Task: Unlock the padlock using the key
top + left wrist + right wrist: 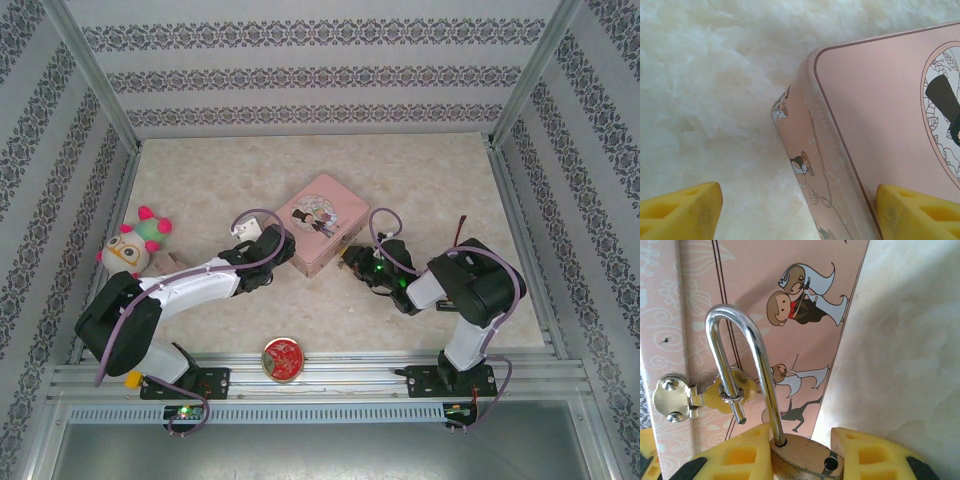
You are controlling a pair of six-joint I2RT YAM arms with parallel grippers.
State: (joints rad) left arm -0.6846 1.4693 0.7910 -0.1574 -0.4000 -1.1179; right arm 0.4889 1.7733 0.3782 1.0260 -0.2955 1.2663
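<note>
One padlock (801,456), one pink tin (320,236), one plush toy (134,246)

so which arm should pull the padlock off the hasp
Likely right. The right pincer grips the padlock body, with the free shackle end hooked through the hasp. The left pincer stands open at the box corner, away from the lock.

The brass body of the padlock (801,459) was cut off by the lower edge of the right wrist view, and its sides were hidden by the yellow fingers (737,456) of the right gripper (800,437). In the top view, right of centre, it was too small to be made out. In the left wrist view the pink tin box (880,115) was cropped at the right and lower edges, and the fingers (682,210) of the left gripper (800,190) at both lower corners.
</note>
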